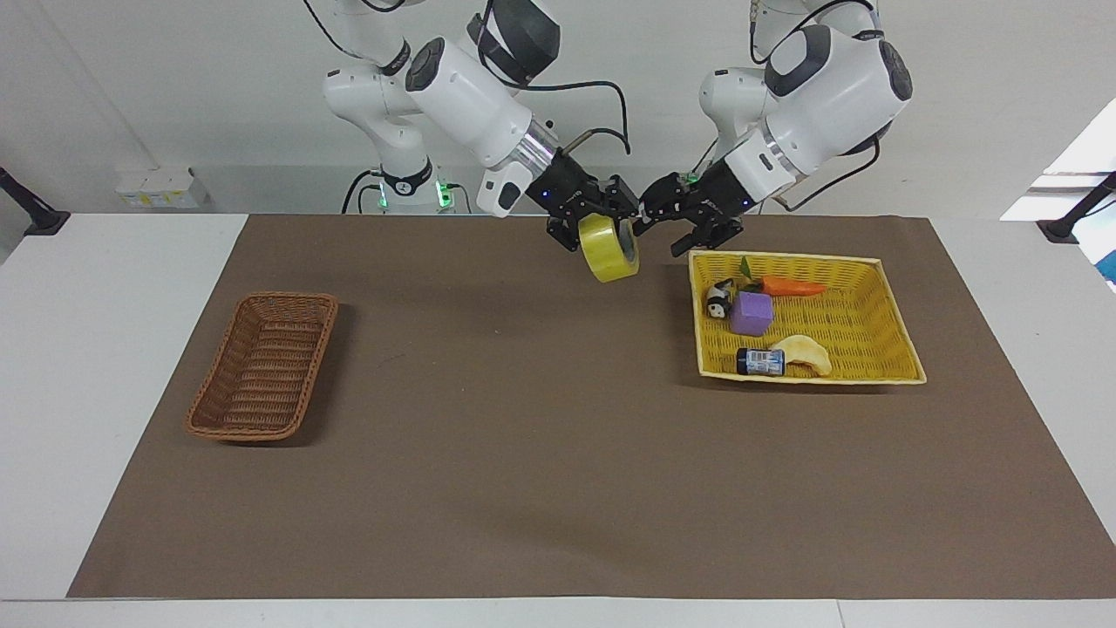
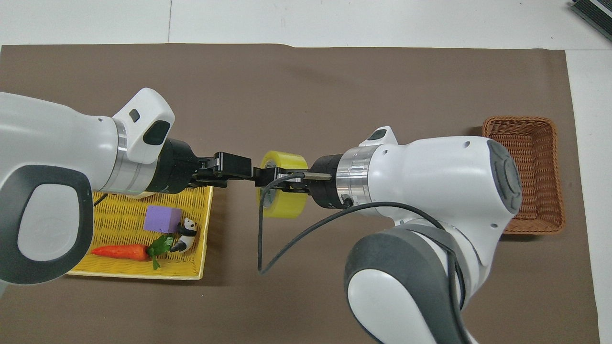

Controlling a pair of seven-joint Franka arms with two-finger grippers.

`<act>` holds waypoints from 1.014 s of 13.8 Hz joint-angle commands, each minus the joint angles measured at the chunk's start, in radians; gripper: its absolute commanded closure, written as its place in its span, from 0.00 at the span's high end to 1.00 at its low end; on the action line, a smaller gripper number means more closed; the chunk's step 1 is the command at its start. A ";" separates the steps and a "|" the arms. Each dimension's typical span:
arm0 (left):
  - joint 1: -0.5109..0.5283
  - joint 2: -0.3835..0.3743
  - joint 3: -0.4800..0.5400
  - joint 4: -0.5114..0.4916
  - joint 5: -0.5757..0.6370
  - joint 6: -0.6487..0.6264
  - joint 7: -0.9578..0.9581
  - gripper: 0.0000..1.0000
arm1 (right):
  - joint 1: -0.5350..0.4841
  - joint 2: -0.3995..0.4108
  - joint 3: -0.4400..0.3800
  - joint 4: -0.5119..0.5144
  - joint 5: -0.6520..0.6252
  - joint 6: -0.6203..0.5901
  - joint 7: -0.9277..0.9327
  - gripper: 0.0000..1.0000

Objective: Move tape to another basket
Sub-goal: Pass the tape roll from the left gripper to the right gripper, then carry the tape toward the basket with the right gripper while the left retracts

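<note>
Yellowish and see-through, with a pale ring inside: hanging up in the air as the tape (image 1: 609,248), standing on its edge over the brown mat (image 1: 523,453). Being pinched by the right gripper (image 1: 602,228), with its fingers squeezing tight on the roll. Reaching in from the right arm's end of the table and tilting down toward the mat.

Floating just beside the tape as the left gripper (image 1: 678,228), over the mat by a corner of the yellow basket (image 1: 859,324). Spreading its fingers wide and holding nothing. Not being able to tell whether one fingertip is brushing the roll or not.

Sitting flat on the mat toward the left arm's end as the yellow basket, and holding a few small things inside. Lying along the wall nearest the robots as a carrot (image 1: 792,286). Standing beside the carrot's green leaves as a tiny panda (image 1: 717,299). Resting just beside the panda as a purple block (image 1: 751,314). Lying farther from the robots as a little dark bottle (image 1: 760,361), touching a pale yellow curved piece (image 1: 806,353).

Sitting well apart toward the right arm's end as the brown wicker basket (image 1: 261,366) — long and narrow, with round corners. Hanging between the two baskets as the tape, much closer to the yellow one.
</note>
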 commanded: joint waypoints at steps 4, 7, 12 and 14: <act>0.058 -0.011 0.014 -0.014 0.106 -0.033 -0.030 1.00 | -0.017 -0.059 -0.080 -0.001 0.012 -0.076 -0.004 0.00; 0.090 -0.009 0.017 -0.009 0.307 -0.089 -0.027 1.00 | -0.021 -0.113 -0.176 -0.004 -0.001 -0.177 -0.069 0.00; 0.158 0.000 0.017 0.025 0.644 -0.129 -0.001 1.00 | -0.028 -0.111 -0.316 -0.030 -0.449 -0.371 -0.254 0.00; 0.187 0.001 0.020 0.083 0.697 -0.204 0.066 1.00 | -0.030 -0.065 -0.373 -0.055 -0.572 -0.365 -0.358 0.00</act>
